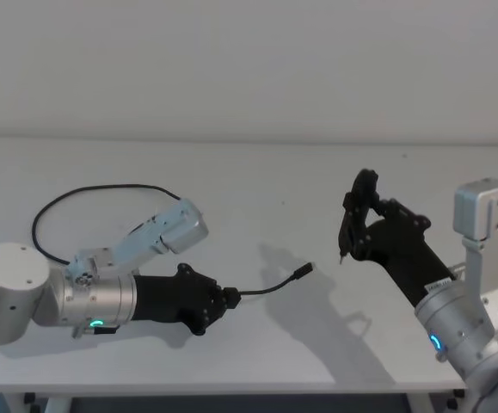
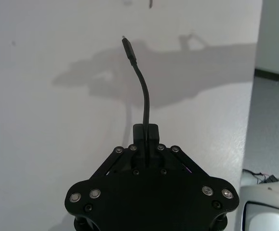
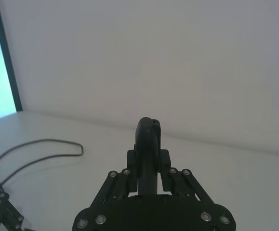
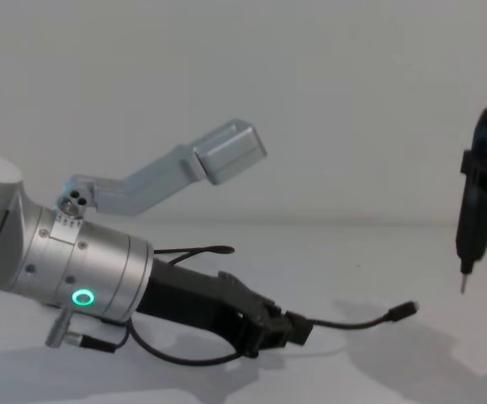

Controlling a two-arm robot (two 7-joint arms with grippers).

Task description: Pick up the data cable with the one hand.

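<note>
Pinching the data cable [image 1: 276, 286] near its plug end in the clenched left gripper [image 1: 228, 298], low over the table [image 1: 317, 353] — apparently wrapping up the grasp. Next, likely calling for a slow lift, hauling the slack loop clear — with the right gripper's tool tip close to the plug.

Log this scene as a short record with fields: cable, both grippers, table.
Cable: long thin black data cable, looped on the white table, plug end sticking out beyond the grip.
Left gripper: black two-finger left gripper, low over the table, shut on the cable near its plug.
Right gripper: right gripper, raised at the right, shut on a narrow black pin-tipped tool.
</note>
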